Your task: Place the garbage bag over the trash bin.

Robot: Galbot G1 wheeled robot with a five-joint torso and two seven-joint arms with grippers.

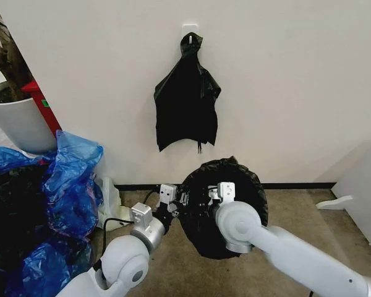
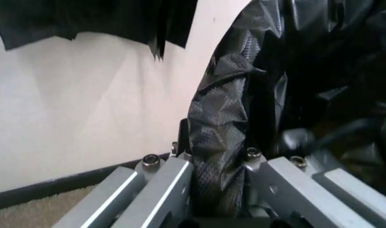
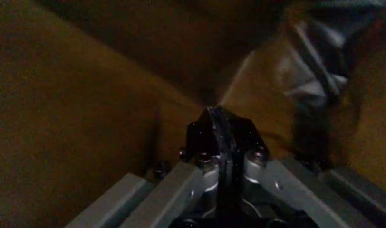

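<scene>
Down on the floor by the wall, one crinkly, glossy black garbage bag (image 1: 226, 207) drapes the round trash bin, its rim fold clenched in the left claw (image 2: 218, 190) while the right claw (image 3: 219, 124), pinched closed, sits inside the bag's mouth; another black bunch (image 1: 187, 99) hangs above.

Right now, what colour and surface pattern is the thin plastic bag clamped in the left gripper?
Glossy black crinkly garbage bag with fine embossed texture, clearest in the left wrist view.
</scene>
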